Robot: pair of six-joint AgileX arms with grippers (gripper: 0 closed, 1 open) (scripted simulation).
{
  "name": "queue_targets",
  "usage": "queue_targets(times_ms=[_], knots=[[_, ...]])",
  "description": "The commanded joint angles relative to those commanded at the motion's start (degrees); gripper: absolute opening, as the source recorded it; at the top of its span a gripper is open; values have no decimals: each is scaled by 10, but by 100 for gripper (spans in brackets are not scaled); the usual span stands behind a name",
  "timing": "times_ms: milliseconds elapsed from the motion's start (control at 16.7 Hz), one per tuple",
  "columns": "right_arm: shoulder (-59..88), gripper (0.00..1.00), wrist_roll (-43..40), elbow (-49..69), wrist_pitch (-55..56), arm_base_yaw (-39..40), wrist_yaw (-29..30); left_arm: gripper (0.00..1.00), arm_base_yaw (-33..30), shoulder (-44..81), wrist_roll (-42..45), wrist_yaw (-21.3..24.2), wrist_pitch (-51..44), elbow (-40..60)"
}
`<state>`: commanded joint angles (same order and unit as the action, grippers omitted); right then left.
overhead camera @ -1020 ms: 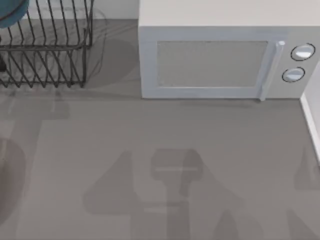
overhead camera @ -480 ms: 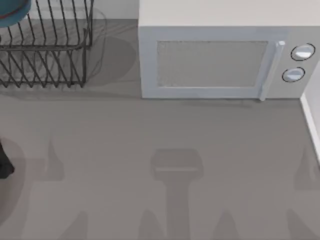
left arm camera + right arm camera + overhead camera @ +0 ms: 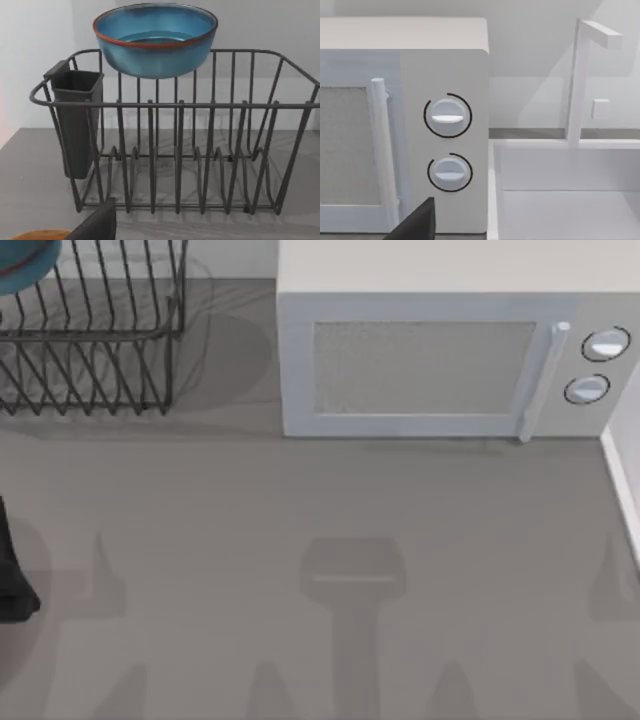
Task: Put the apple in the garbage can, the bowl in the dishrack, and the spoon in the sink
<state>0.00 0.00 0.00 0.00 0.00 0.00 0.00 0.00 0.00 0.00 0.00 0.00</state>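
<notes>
No readable text, label, brand or number appears anywhere. The microwave [image 3: 402, 125] carries two plain dials [image 3: 447, 116] at its three o'clock side, unmarked.

Left arm [image 3: 14, 575]: a dark part of it enters the top view at the left edge, about mid-height, low over the bench [image 3: 330, 540]. Left end effector [image 3: 96, 225]: one dark finger tip shows at the lower edge of the left wrist view; finger spacing not determinable. Right end effector [image 3: 415, 224]: one dark finger tip likewise at the lower edge of the right wrist view; finger spacing not determinable.
</notes>
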Motion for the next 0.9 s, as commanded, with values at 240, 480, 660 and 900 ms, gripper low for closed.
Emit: queue_targets(times_ms=[240,480,660,900], knots=[[20,100,-15,17,-19,-8,1,100,0,0,0,0,0,0],[130,100,-86,96,-120,-42,-1,100,0,0,0,0,0,0],[268,100,-160,177,-231,-78,-2,100,0,0,0,0,0,0],[472,100,-264,288,-391,-130,-2,100,0,0,0,0,0,0]])
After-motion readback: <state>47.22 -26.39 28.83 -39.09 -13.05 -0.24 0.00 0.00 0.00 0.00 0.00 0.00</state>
